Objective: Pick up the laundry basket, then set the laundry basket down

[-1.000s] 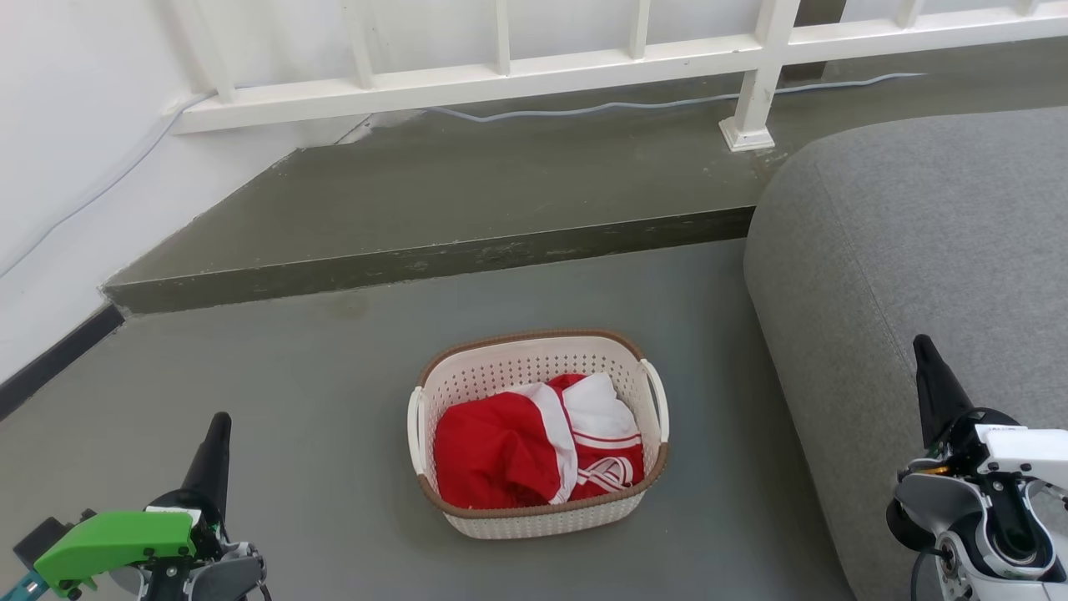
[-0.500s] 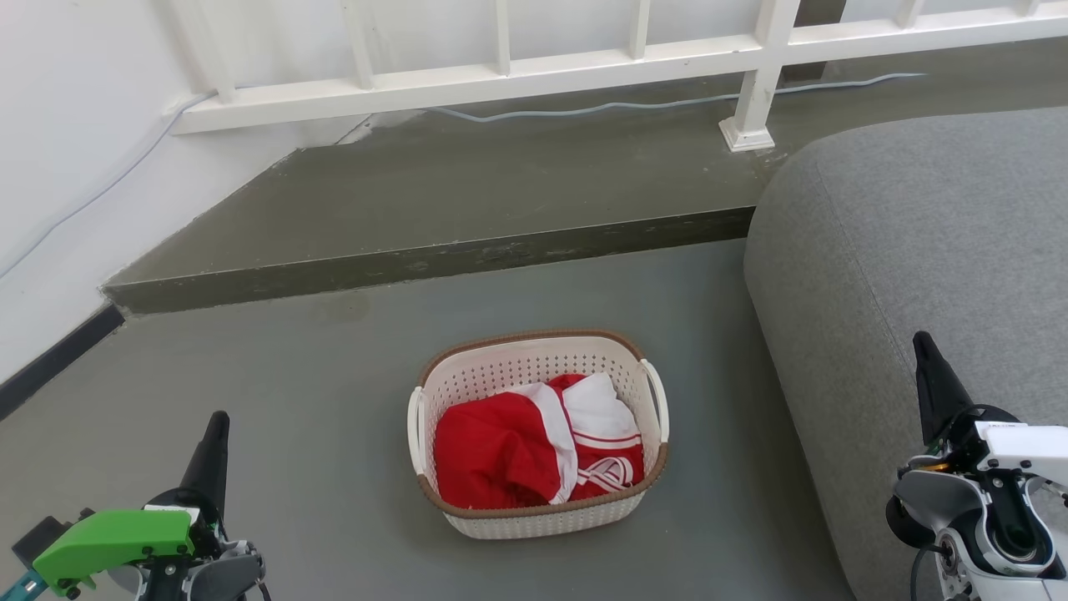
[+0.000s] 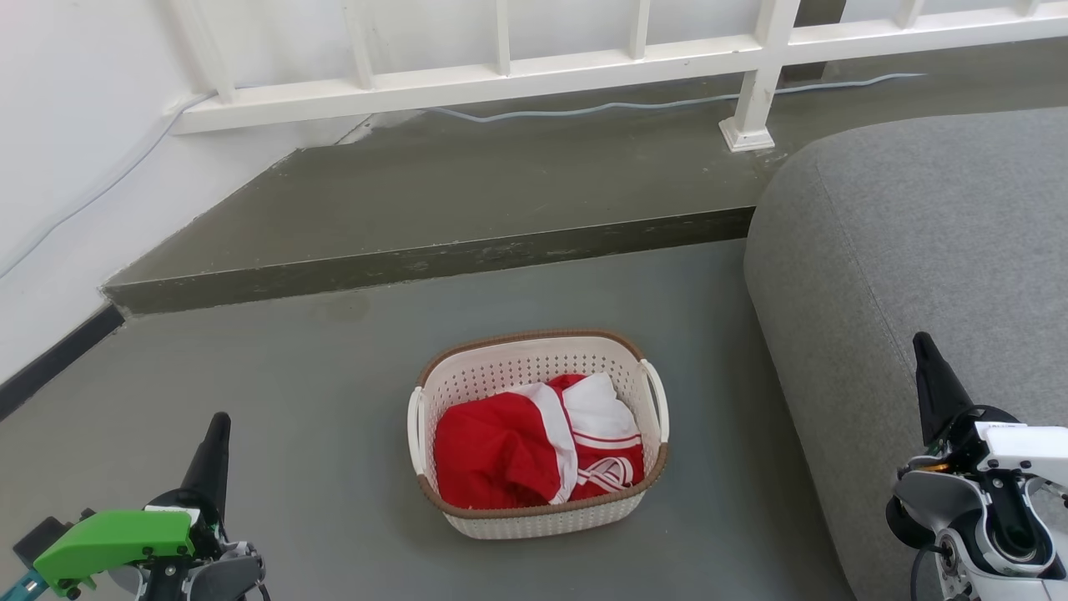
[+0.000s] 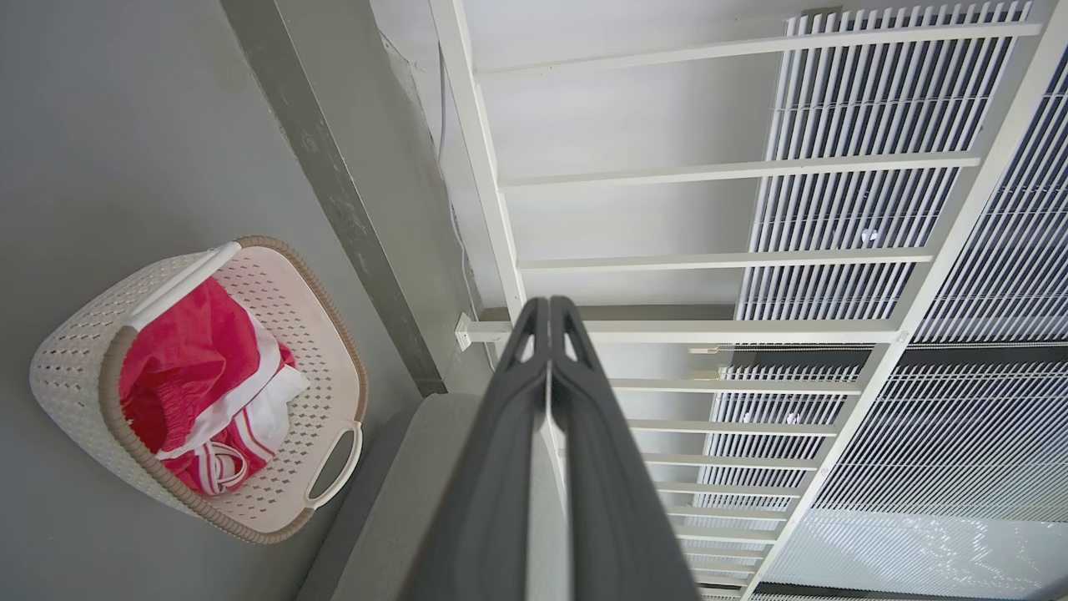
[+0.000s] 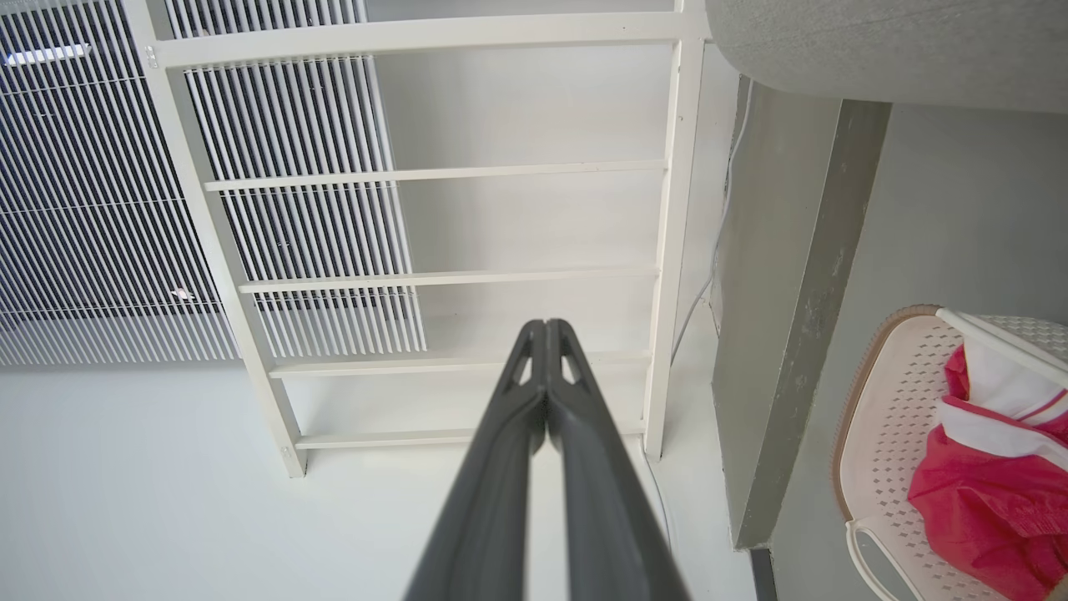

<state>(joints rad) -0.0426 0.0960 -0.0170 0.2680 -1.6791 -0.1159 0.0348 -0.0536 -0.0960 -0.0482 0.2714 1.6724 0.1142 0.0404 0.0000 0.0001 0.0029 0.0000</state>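
The laundry basket (image 3: 538, 522) sits on the grey floor at the centre of the head view: cream perforated plastic, brown rim, white handles on both sides, red-and-white clothes (image 3: 534, 451) inside. It also lies at the left of the left wrist view (image 4: 75, 367) and the right edge of the right wrist view (image 5: 876, 442). My left gripper (image 3: 219, 426) is shut with nothing in it, well to the basket's left. My right gripper (image 3: 922, 346) is shut and empty, off to the basket's right in front of the sofa. Fingers pressed together: left gripper (image 4: 549, 307), right gripper (image 5: 546, 327).
A grey sofa (image 3: 918, 250) fills the right side, close to the basket. Behind the basket a raised concrete step (image 3: 434, 259) crosses the floor, with a white railing (image 3: 584, 67) and a cable (image 3: 634, 104) beyond. A white wall (image 3: 67, 167) stands at the left.
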